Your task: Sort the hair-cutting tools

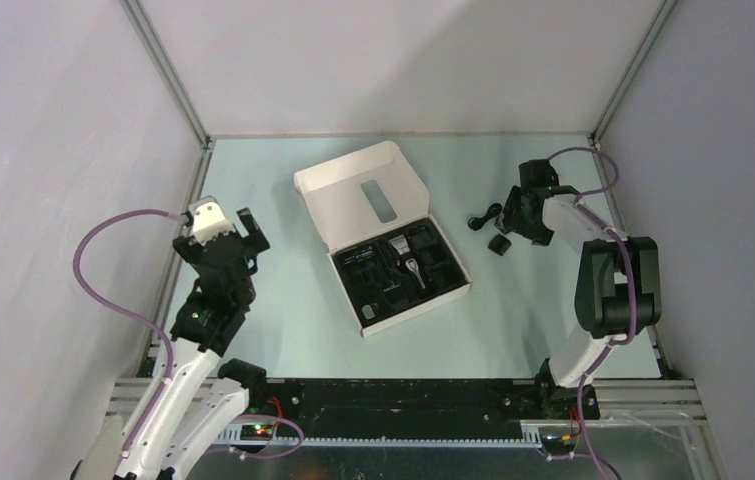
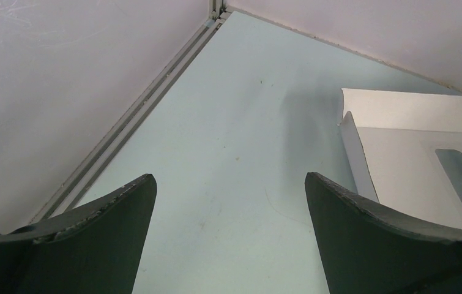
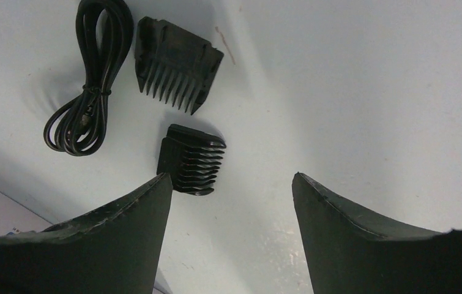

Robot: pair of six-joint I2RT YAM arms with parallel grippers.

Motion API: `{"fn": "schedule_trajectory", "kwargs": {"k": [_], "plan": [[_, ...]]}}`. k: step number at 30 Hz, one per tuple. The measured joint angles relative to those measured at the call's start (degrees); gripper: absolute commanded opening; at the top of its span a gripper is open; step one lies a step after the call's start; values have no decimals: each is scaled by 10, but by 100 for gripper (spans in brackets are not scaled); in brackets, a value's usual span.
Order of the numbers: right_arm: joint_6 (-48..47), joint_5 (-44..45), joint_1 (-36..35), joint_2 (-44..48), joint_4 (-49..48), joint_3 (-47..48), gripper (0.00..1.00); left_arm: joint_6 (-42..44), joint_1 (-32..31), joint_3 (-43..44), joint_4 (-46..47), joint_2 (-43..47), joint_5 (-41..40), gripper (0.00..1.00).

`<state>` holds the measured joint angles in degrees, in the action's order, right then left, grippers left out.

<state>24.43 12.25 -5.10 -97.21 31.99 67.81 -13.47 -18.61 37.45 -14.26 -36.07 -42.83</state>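
Flagging risk: your right hand (image 3: 231,184) hangs with fingers apart and empty over the pale table (image 3: 350,92). The smaller black ribbed plastic comb attachment (image 3: 193,159) sits just beside one finger, off-centre, so dropping now could pin or flick it. The larger black toothed comb attachment (image 3: 176,67) and the coiled black cable (image 3: 87,92) lie near, and the cable could snag. Left hand (image 2: 228,180) is spread and empty. The white cardboard box (image 1: 353,180) tray is hard to read; the slim silver-and-black clipper (image 1: 410,265) seems to be inside.

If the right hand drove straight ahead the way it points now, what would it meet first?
Probably bare table: the right hand is open, and the small comb attachment lies just beside its path, though depth is unclear.
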Motion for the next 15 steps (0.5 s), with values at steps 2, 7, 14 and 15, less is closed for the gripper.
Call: {"fn": "schedule_trajectory", "kwargs": {"k": [2, 7, 14, 15], "plan": [[0, -12, 0, -11, -4, 0, 75, 0, 0, 0, 0, -2, 0, 98], [0, -34, -1, -42, -11, 0, 73, 0, 0, 0, 0, -4, 0, 98], [3, -37, -7, -74, -19, 1, 72, 0, 0, 0, 0, -4, 0, 98], [4, -34, -9, -77, -17, 7, 72, 0, 0, 0, 0, -4, 0, 98]]}}
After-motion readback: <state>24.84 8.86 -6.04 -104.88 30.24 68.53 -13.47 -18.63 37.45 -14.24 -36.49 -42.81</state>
